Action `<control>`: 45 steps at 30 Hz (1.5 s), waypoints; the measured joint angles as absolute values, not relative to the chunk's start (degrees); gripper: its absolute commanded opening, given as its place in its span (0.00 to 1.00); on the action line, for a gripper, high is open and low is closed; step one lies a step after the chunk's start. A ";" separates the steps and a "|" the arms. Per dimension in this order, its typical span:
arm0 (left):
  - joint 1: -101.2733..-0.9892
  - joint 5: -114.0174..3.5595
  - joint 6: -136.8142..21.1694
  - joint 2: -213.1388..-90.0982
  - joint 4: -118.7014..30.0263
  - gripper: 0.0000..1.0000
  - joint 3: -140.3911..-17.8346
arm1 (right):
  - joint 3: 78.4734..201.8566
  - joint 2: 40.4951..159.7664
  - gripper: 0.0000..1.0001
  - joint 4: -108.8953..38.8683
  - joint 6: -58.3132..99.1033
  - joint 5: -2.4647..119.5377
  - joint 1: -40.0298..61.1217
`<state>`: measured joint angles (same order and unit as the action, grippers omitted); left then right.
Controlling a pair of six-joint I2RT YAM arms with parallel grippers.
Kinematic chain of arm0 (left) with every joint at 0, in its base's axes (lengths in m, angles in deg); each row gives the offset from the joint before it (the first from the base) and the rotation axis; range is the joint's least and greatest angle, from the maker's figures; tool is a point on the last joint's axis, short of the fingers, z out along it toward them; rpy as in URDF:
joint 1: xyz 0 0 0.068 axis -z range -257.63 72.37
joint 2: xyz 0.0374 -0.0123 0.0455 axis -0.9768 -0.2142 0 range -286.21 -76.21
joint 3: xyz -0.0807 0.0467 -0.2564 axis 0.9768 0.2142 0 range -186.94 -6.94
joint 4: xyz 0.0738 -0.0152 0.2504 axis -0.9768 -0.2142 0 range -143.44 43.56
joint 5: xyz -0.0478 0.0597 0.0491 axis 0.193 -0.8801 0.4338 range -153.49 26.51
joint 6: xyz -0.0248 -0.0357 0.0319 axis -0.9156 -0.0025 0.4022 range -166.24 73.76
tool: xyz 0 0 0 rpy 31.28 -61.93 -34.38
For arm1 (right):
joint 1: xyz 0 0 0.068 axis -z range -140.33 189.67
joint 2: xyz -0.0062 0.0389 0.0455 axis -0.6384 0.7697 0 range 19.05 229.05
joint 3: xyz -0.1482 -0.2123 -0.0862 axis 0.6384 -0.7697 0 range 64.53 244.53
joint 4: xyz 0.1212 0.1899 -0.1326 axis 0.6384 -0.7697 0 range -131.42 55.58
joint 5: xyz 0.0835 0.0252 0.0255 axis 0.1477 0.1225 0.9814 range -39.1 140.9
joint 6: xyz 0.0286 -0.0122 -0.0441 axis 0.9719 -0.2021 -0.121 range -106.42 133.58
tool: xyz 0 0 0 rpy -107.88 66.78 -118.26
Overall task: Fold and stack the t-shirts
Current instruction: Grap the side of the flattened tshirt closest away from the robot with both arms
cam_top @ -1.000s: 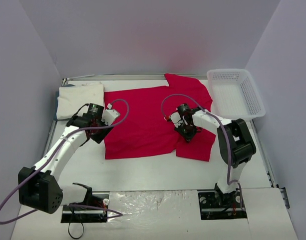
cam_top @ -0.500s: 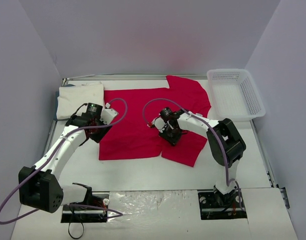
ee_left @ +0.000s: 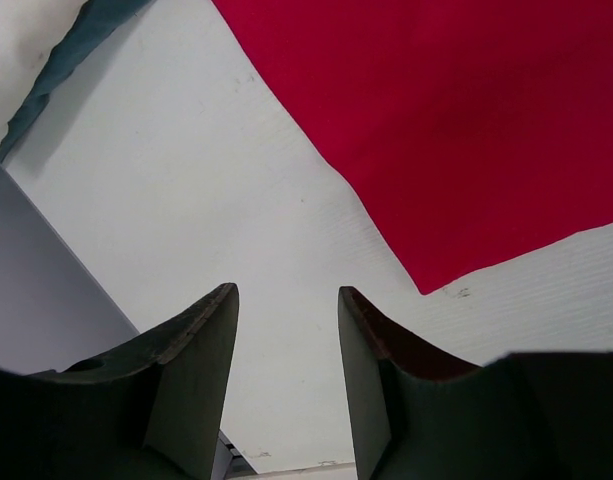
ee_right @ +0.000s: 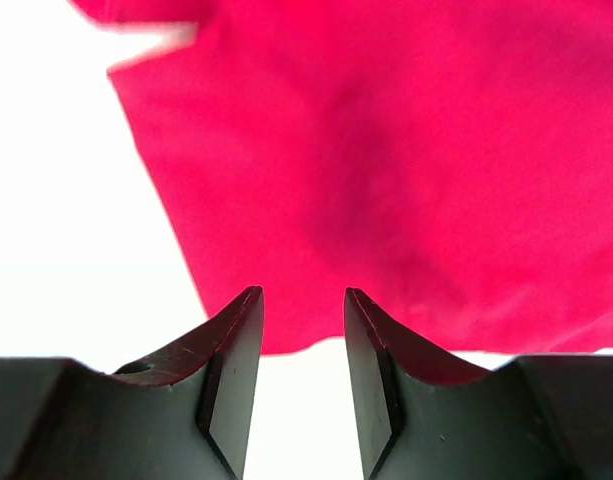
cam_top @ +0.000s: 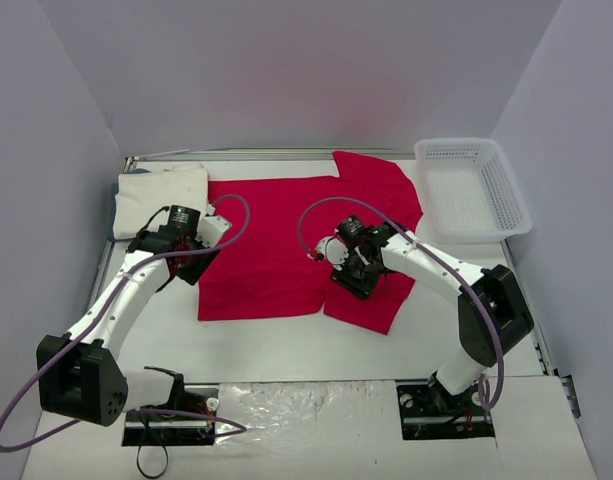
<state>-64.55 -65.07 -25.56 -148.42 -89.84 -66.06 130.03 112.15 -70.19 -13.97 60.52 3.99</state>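
Observation:
The red t-shirt (cam_top: 271,240) lies spread flat across the middle of the table, one sleeve spread out near the front right. The white t-shirt (cam_top: 161,195) is a folded rectangle at the back left. My left gripper (cam_top: 191,266) is open and empty at the red shirt's left edge. In the left wrist view the left gripper (ee_left: 286,290) is over bare table, with the red shirt (ee_left: 466,130) to its right and the white shirt (ee_left: 21,50) in the corner. My right gripper (cam_top: 354,278) is open over the red shirt's front right part. In the right wrist view the right gripper (ee_right: 301,292) is empty, just inside the shirt's (ee_right: 406,150) edge.
A white plastic mesh basket (cam_top: 473,185) stands at the back right, next to the red shirt's sleeve. The table (cam_top: 286,345) has a raised rail along its back edge and grey walls close on three sides.
The red shirt slid left about a second ago with the right gripper. Since then it lies still, and the right arm has let go and drawn slightly right.

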 measured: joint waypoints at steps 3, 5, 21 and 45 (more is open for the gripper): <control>-65.40 -65.03 -25.60 -148.20 -89.51 0.41 -65.62 | 127.77 111.28 0.35 -72.48 -14.69 60.35 3.95; -66.19 -64.99 -25.71 -148.15 -89.49 0.40 -65.20 | 126.46 111.30 0.35 -73.95 -15.28 60.37 3.90; -71.13 -63.68 -25.97 -146.27 -89.42 0.39 -64.04 | 123.47 112.72 0.36 -77.73 -18.69 61.90 -0.77; -71.65 -62.65 -25.95 -146.27 -88.99 0.39 -63.41 | 123.56 120.13 0.00 -74.71 -19.08 60.33 -1.30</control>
<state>-71.65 -62.65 -25.95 -146.27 -88.99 -63.41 123.56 120.13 -74.71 -19.08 60.33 -1.30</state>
